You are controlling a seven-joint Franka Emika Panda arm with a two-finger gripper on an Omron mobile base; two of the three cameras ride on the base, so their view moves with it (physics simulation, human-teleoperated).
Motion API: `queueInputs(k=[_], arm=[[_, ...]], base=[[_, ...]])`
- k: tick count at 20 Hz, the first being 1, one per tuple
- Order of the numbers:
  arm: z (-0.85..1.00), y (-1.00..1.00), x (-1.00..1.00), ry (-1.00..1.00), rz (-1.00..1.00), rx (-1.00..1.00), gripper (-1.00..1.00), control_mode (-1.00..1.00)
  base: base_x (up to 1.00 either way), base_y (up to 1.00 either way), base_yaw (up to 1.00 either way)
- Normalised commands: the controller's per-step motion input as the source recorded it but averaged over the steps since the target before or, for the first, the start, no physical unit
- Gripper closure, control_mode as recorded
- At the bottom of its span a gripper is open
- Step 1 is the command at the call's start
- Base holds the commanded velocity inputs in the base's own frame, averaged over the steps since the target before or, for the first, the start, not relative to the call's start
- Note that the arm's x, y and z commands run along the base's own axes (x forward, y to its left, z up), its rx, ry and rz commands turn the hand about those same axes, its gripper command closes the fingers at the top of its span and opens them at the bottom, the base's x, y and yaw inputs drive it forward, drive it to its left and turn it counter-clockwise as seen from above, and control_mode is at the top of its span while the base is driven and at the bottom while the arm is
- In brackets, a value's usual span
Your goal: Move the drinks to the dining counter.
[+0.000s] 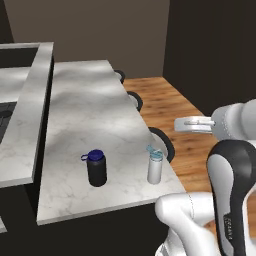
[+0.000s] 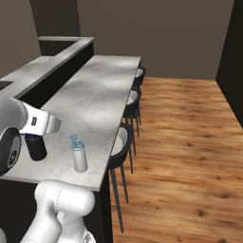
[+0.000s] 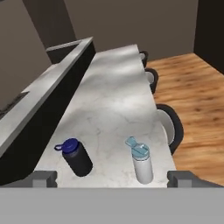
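Nearest you, the two-finger gripper (image 3: 112,178) hangs above the near end of the long white grey-veined marble dining counter (image 1: 95,115) with its jaws spread wide and nothing between them. Just beyond its fingertips (image 3: 43,178) stand two drinks, upright and apart: the wide black bottle with the blue cap (image 1: 96,168) and the slim white-grey bottle with the light-blue spout lid (image 1: 154,165), the latter near the counter's stool-side edge. Farther along you see the black round stools (image 2: 122,142) and the higher marble ledge (image 3: 48,87).
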Motion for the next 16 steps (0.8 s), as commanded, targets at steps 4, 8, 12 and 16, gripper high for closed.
queueInputs(k=[4, 8, 12, 16], arm=[[0.0, 0.0, -0.19, -0.02, -0.26, -0.09, -1.0, -1.0], [0.0, 0.0, -0.16, -0.02, -0.19, -0.01, -1.0, -1.0], [0.0, -0.01, -0.01, 0.01, -0.04, 0.0, -1.0, -1.0], [0.0, 0.0, 0.0, 0.06, 0.08, 0.0, -1.0, -1.0]], base=[[0.0, 0.0, 0.0], [0.0, 0.0, 0.0], [0.0, 0.0, 0.0], [0.0, 0.0, 0.0]])
